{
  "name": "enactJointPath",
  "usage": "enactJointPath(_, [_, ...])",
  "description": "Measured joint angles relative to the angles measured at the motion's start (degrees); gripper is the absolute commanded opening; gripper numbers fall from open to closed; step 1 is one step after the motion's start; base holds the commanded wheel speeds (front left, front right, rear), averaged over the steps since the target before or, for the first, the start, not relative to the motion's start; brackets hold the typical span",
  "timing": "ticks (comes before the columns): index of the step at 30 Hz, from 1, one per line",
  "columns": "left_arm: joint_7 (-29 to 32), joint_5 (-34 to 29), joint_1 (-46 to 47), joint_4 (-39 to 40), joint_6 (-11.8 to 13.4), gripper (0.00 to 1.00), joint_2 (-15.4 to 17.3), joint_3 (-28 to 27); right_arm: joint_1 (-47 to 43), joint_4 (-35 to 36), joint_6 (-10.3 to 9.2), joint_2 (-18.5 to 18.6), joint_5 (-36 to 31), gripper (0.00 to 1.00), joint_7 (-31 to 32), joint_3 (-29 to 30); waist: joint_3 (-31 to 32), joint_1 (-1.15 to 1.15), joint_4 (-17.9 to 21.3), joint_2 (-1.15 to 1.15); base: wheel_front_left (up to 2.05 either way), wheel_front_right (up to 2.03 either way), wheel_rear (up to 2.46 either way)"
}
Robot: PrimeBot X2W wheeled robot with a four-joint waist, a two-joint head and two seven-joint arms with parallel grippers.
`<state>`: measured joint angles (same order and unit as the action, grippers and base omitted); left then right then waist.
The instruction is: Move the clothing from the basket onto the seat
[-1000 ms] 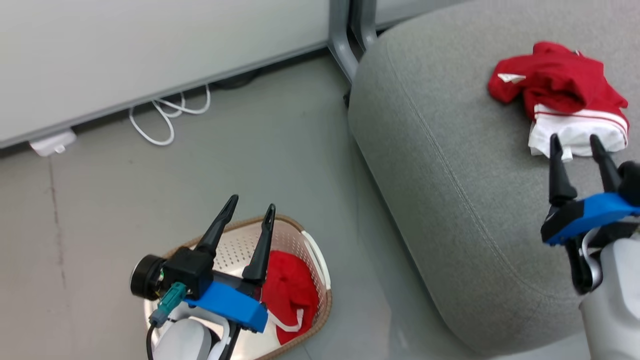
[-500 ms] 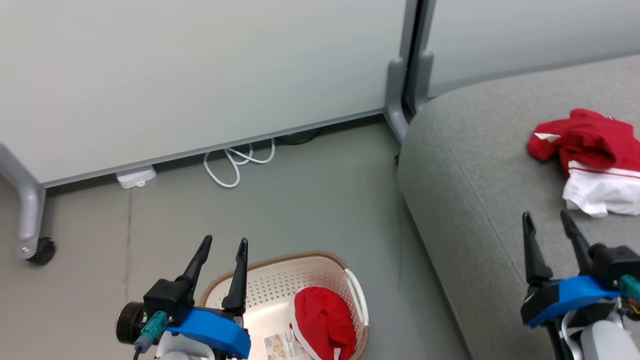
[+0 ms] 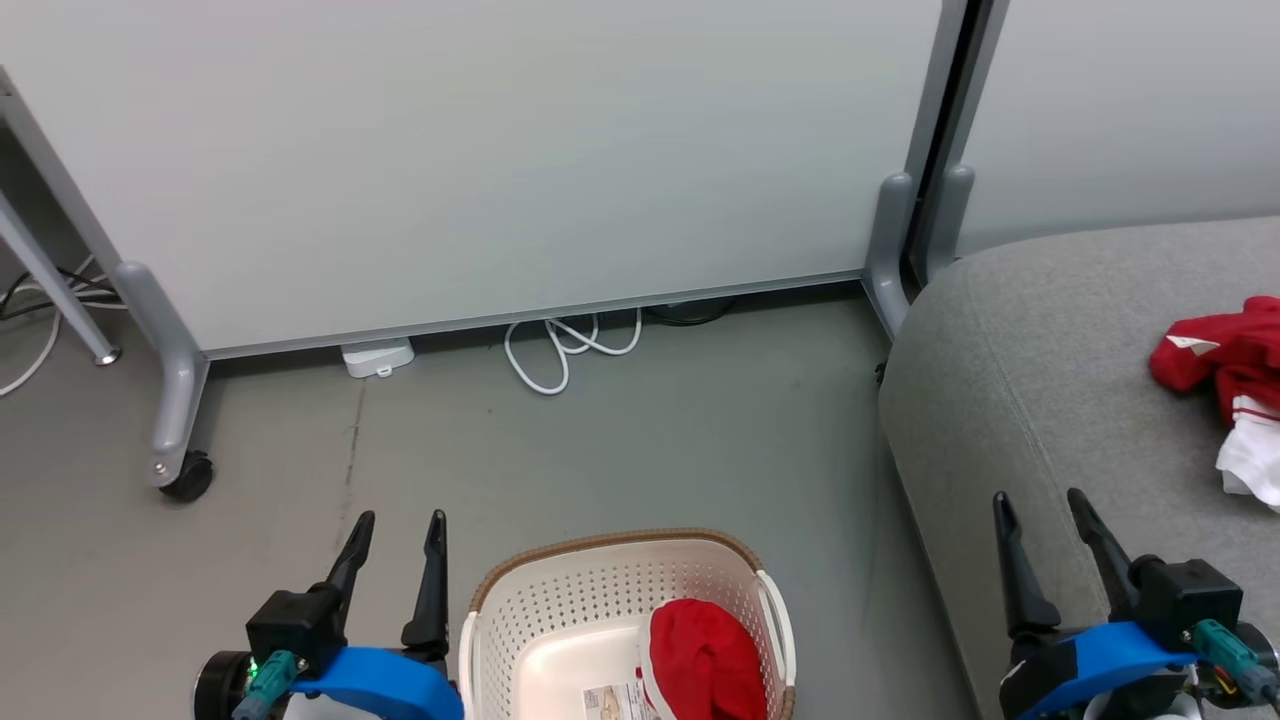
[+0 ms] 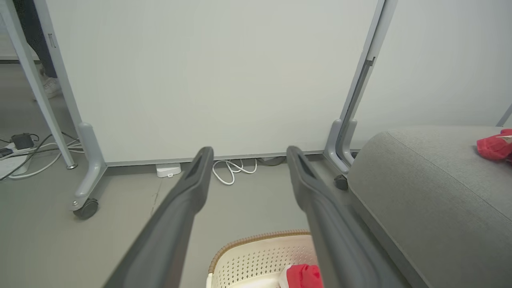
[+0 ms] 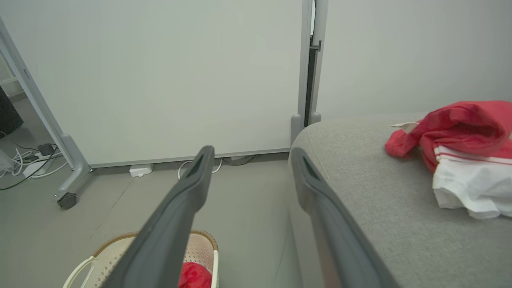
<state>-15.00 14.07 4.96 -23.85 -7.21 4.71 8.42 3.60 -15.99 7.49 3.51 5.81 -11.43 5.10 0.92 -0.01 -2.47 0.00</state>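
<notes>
A cream perforated basket [image 3: 560, 610] with a brown rim stands on the floor at the bottom centre. One red garment [image 3: 705, 665] lies bunched inside it, against its right side. On the grey seat [image 3: 1010, 340] at the right rests a red and white piece of clothing [image 3: 1225, 370], seen larger in the right wrist view [image 5: 460, 136]. My left gripper [image 3: 398, 522] is open and empty, just left of the basket. My right gripper [image 3: 1040, 500] is open and empty over the seat's near-left edge. The basket [image 4: 256, 256] and red garment [image 4: 304, 276] sit below the left fingers.
A pale partition panel [image 3: 480, 150] on grey wheeled legs [image 3: 175, 400] stands behind the basket. A white cable [image 3: 560, 350] and a small white box [image 3: 378, 356] lie at its foot. More cables [image 3: 40, 320] trail at the far left. Grey floor [image 3: 620, 450] surrounds the basket.
The head camera has tilted up and swung left, so the seat and clothing slid right. Both grippers sit lower in the picture, the left one now beside the basket. Both stay open.
</notes>
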Motion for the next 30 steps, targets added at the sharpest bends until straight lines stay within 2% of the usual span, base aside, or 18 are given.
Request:
enactJointPath(17, [0.00,-0.58,-0.67,-1.01,0.00,1.00,0.08,-2.46,-1.52,3.31,0.00,-0.55,-0.60,1.00,1.94,-3.44,-0.36,0.01,-2.85,0.00,0.00,0.00,0.00])
enactJointPath(30, [0.00,-0.90,-0.67,-1.05,0.00,1.00,0.04,-2.60,-1.80,3.49,0.00,-0.55,0.05,1.00,2.29,-4.23,-0.57,0.01,-3.14,0.00,0.00,0.00,0.00])
